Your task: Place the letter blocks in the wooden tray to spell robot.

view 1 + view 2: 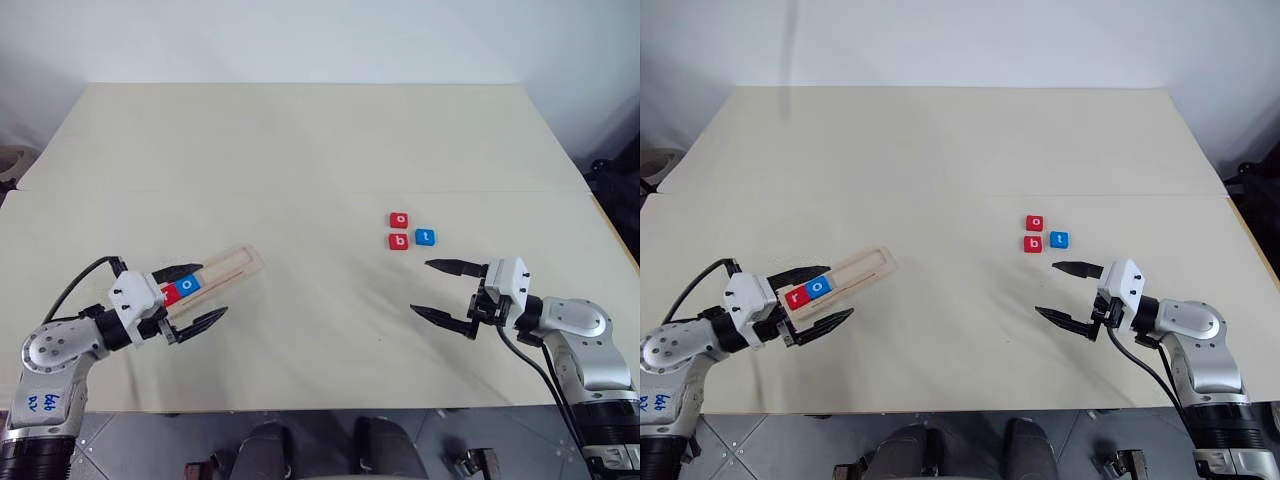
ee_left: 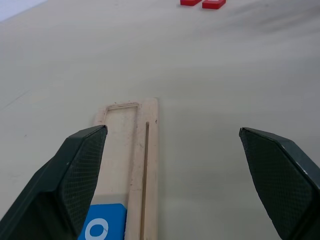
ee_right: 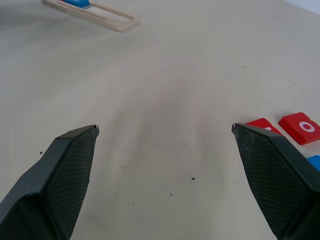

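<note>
Tray (image 1: 840, 278) was seen toward the table's (image 1: 300, 150) front-left corner, red r (image 1: 796, 296) and blue o (image 1: 819, 287) seated in its groove. Red o (image 1: 399, 219), red b (image 1: 398, 240) and blue t (image 1: 425, 237) were clustered right of centre. Left gripper (image 1: 815, 297) was spread around the tray's near end; right gripper (image 1: 438, 290) was spread, empty, near the cluster.

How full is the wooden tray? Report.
Partly full: the wooden tray holds red r and blue o; the rest is empty.
</note>
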You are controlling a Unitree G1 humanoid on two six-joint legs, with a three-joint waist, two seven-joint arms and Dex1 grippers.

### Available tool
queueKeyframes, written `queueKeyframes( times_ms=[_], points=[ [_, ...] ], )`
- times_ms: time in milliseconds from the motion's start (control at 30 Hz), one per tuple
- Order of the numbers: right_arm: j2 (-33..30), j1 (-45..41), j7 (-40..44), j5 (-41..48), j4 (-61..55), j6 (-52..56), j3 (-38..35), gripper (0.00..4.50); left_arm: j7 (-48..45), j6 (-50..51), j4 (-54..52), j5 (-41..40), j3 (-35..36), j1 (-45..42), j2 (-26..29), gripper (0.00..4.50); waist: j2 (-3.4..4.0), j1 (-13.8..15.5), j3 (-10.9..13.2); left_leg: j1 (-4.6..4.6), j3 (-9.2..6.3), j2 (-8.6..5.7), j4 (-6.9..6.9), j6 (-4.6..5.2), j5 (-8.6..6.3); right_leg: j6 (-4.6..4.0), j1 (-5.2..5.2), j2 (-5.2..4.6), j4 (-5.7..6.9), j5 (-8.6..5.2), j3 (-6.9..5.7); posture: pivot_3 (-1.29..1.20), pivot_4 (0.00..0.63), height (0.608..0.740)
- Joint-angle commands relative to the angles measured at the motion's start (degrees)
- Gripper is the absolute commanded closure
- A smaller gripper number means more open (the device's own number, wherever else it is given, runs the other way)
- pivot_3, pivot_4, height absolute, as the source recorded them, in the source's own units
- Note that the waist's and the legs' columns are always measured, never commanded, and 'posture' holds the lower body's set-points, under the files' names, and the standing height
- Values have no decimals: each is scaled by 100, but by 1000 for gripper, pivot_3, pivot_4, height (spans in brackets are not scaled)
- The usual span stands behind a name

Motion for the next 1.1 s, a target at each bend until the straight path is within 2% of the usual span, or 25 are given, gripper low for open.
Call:
queueKeyframes(
  times_ms=[33,267,600,733,867,1000,1100],
  points=[
    [-55,-25,8,70,-138,-53,-162,30,109,58,-223,-102,102,5,-6,0,0,0,0,0,0,0,0,0,0,0,0,0,0,0,0,0,150,740],
    [63,-185,53,160,-253,59,-26,30,370,238,-357,-416,567,454,-177,0,0,-10,0,0,-1,1,0,0,0,0,0,-1,0,0,0,0,150,740],
    [934,-691,-17,423,-1272,580,784,30,948,-55,-338,-718,2129,2166,-863,0,-2,-125,-1,2,-6,13,-3,-1,-1,-4,-1,-5,1,-2,-1,0,150,740],
    [1005,-685,19,408,-1438,631,923,30,683,92,-180,-991,2361,2646,-958,0,-8,-74,-5,0,-10,12,-2,8,-6,-3,1,-19,0,-1,-6,0,150,740],
    [967,-652,108,437,-1489,675,974,30,474,26,248,-949,2414,2739,-846,0,-9,-33,-5,1,-8,10,-2,11,-8,-3,0,-22,0,-2,-7,0,150,740],
    [907,-667,209,432,-1434,698,938,30,252,13,490,-902,2274,2271,-469,0,-17,1,-10,1,-7,0,-2,11,-8,-3,-1,-17,0,-2,-11,0,150,740],
    [867,-690,237,422,-1406,717,886,30,13,95,497,-764,1918,1850,-120,0,-18,11,-11,1,-10,2,-1,11,-8,-3,1,-27,2,-1,-12,0,150,740]
  ],
)
